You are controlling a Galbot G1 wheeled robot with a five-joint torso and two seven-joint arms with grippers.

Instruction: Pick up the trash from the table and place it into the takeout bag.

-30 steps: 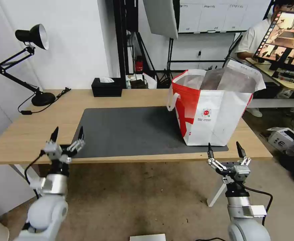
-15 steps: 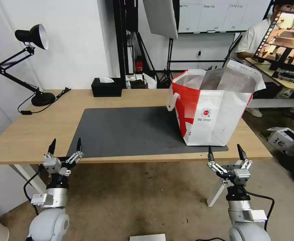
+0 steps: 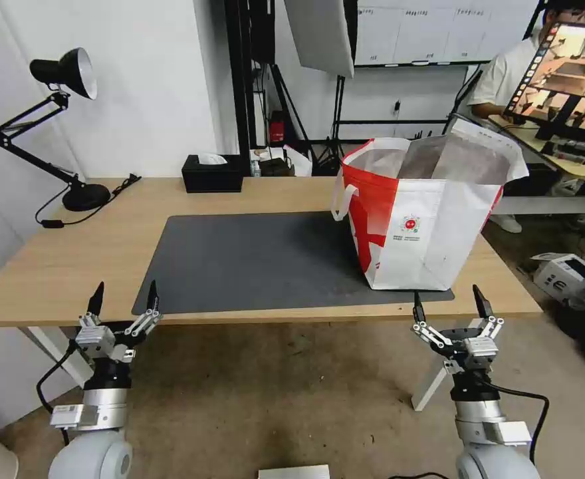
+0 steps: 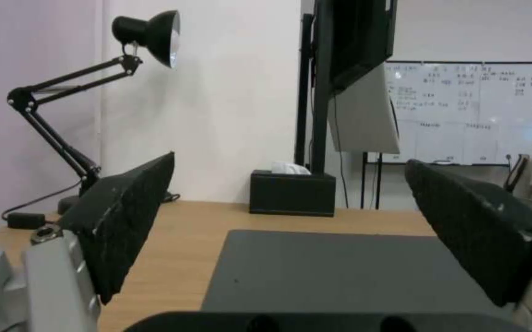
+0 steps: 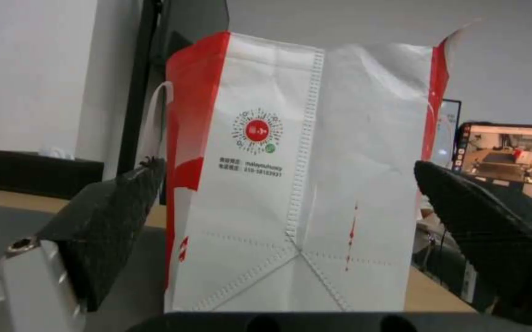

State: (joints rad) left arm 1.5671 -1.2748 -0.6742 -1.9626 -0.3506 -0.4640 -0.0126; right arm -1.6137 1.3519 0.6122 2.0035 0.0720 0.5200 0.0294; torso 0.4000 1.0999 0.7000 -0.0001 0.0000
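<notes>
While both arms hang low at the near edge of the long light-wood surface [image 3: 53,266], each end effector points upward with nothing in it. At the lower left of the head view, the left end effector [image 3: 123,297] stands with its two black fingers spread wide apart, level with the surface's front edge and just beside the near left corner of the large dark grey rectangular mat [image 3: 252,259]. At the lower right of that view, the right end effector [image 3: 449,301] is likewise spread wide and empty, at the front edge and in front of the large white-and-red takeout bag [image 3: 425,226].

That bag stands upright on the right end of the mat, its mouth open to show silver foil lining, a white strap handle hanging on its left side and a small round red logo on its white front panel. In the right wrist view the bag [image 5: 302,184] rises between the two black fingers [image 5: 112,221] without touching them.

A black tissue box [image 3: 213,174] sits at the far edge of the surface, upper centre-left, and a black articulated desk lamp [image 3: 46,126] stands at the far left. The left wrist view looks across the mat [image 4: 339,272] toward the tissue box [image 4: 291,192].
</notes>
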